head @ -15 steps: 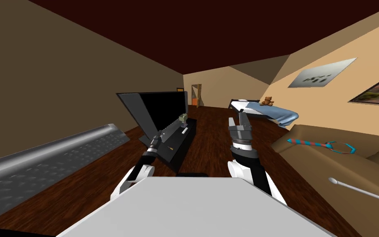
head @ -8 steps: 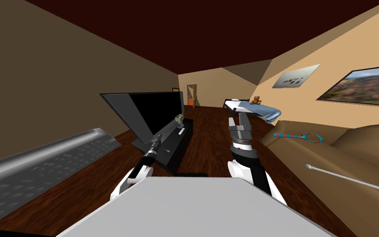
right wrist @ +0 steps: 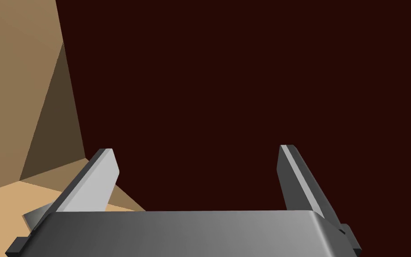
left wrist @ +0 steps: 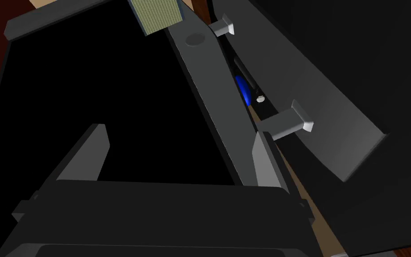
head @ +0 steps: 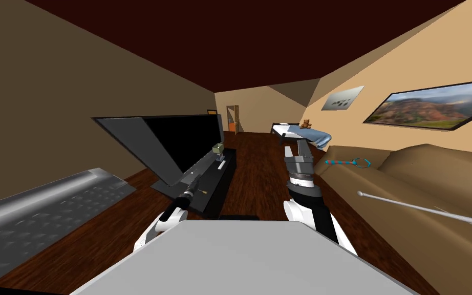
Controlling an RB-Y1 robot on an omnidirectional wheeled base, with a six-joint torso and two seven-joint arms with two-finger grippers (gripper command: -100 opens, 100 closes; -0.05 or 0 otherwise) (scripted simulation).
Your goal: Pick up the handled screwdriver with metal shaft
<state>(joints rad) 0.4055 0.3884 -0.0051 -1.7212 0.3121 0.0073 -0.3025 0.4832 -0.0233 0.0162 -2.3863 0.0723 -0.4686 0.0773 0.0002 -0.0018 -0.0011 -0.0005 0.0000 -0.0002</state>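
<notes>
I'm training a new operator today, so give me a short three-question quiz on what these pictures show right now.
1. True or false: the right gripper is open and holds nothing.
2. The left gripper reaches toward which? A kitchen sink, B black television stand, C bookshelf.
3. What colour is the small thing lying in the gap behind the television and its foot bar?
Key: 1 true; 2 B; 3 blue.
</notes>
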